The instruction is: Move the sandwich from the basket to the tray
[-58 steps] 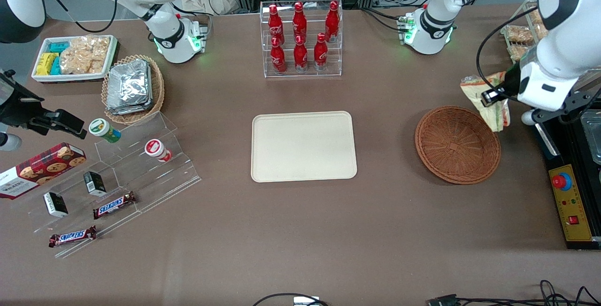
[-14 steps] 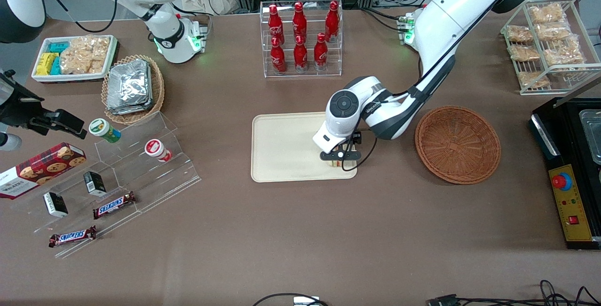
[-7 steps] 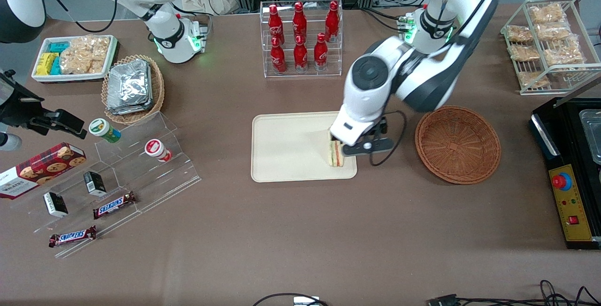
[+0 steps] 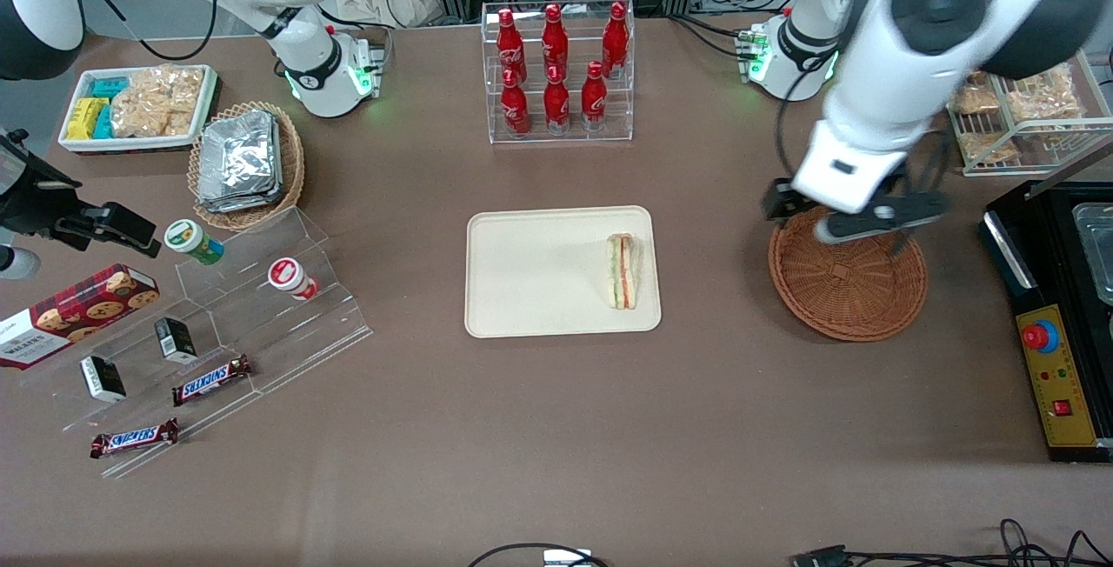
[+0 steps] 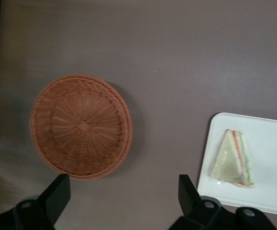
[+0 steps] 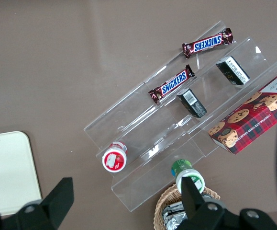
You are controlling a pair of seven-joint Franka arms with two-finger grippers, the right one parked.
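Note:
The sandwich (image 4: pixel 623 271) lies flat on the cream tray (image 4: pixel 539 271), near the tray edge that faces the basket; nothing touches it. The round reddish-brown basket (image 4: pixel 869 306) holds nothing. My left gripper (image 4: pixel 856 219) hangs high above the basket's rim, open, with nothing between its fingers. From the left wrist view I look straight down on the basket (image 5: pixel 81 127), the tray's corner (image 5: pixel 272 139) and the sandwich (image 5: pixel 233 159); the gripper (image 5: pixel 124 194) has its two fingertips (image 5: pixel 59 191) wide apart over bare table between basket and tray.
A clear rack of red bottles (image 4: pixel 556 71) stands farther from the camera than the tray. A wire rack of snack packets (image 4: pixel 1017 80) and a black control box (image 4: pixel 1056 376) sit at the working arm's end. Acrylic steps (image 4: pixel 235 315) and a foil-packet basket (image 4: pixel 243 163) lie toward the parked arm.
The gripper let go of the sandwich on the tray, rose, and swung away to above the basket. The sandwich stays where it was set down.

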